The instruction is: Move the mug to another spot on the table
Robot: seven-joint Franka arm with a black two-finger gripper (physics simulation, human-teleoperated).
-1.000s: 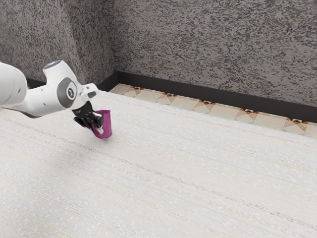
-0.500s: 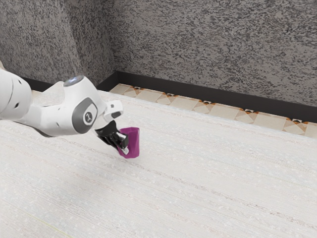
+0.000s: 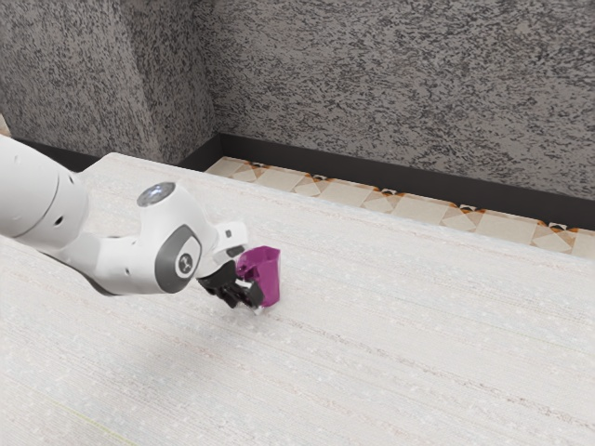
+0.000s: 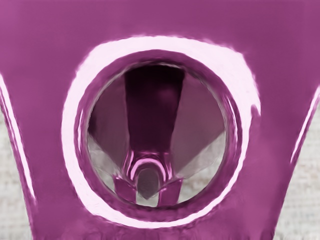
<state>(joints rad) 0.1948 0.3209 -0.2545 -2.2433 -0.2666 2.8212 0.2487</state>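
While I am looking down through the wrist camera, the magenta mug (image 4: 160, 25) is sitting right under my hand, its round mouth facing the lens. In the exterior view the black gripper (image 3: 244, 290) is pinching the mug by its side, fingers drawn close together on it and gripping nothing else. Over the last second the arm has been carrying it toward the exterior view's right, nearer the camera and lower. It is now hanging tilted, close over the pale table (image 3: 400, 353); I cannot tell whether its base is touching. I judge the new spot reached, with setting down and letting go remaining. Beyond are the tiled floor (image 3: 418, 206) and speckled wall (image 3: 400, 84).
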